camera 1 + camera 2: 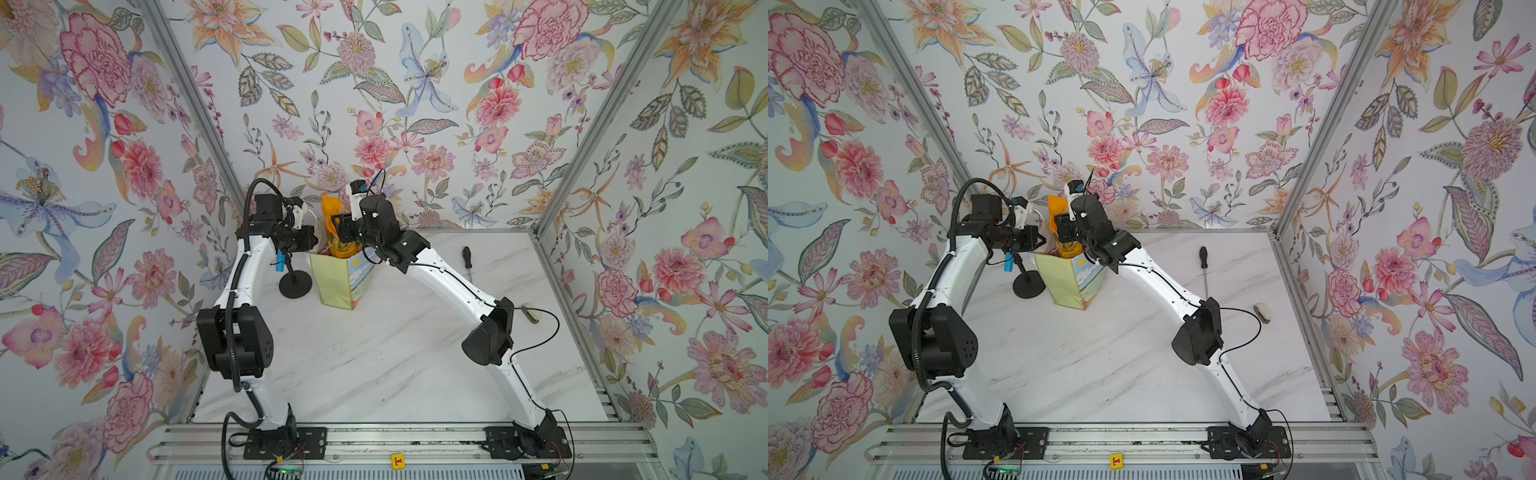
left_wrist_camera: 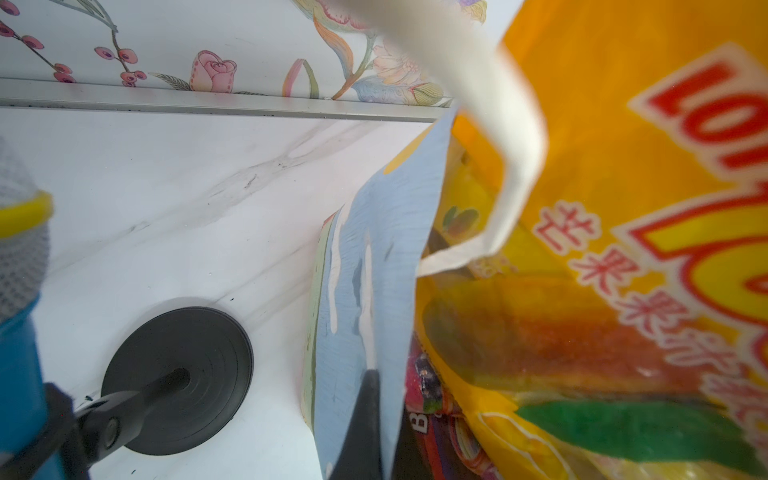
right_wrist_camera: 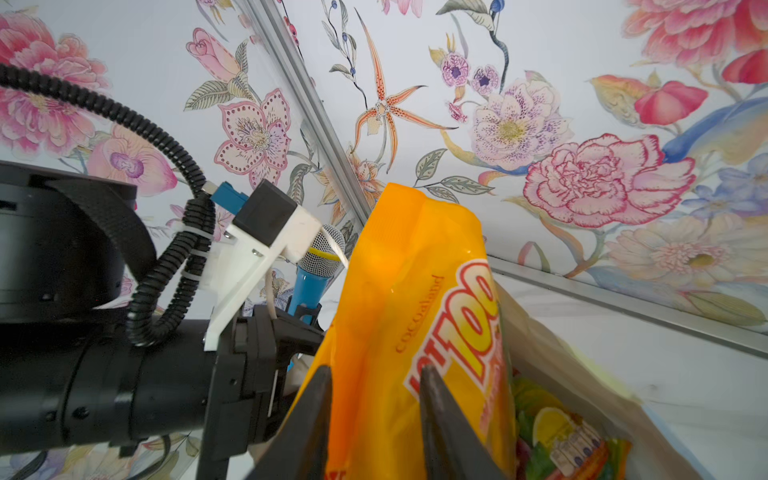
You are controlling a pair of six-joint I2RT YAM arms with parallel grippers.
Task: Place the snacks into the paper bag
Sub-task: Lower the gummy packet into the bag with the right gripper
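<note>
— Well, in a top view, where is the paper bag [image 1: 332, 286]?
— Upright on the counter [image 1: 395, 353], with an orange packet [image 1: 329, 208] sticking out.
— Left wrist view?
— The left pincer [image 2: 370, 395] is pressed together on the bag's painted wall.
— Right wrist view?
— The right pincer [image 3: 374, 370] straddles the packet; whether it squeezes, I cannot tell.

The left arm [image 1: 249, 266] and right arm [image 1: 449, 282] lean in and meet at the back. The left hand [image 1: 1040, 240] is closed tight. The right hand's [image 3: 374, 370] fingers [image 3: 320, 415] sit a little apart.
</note>
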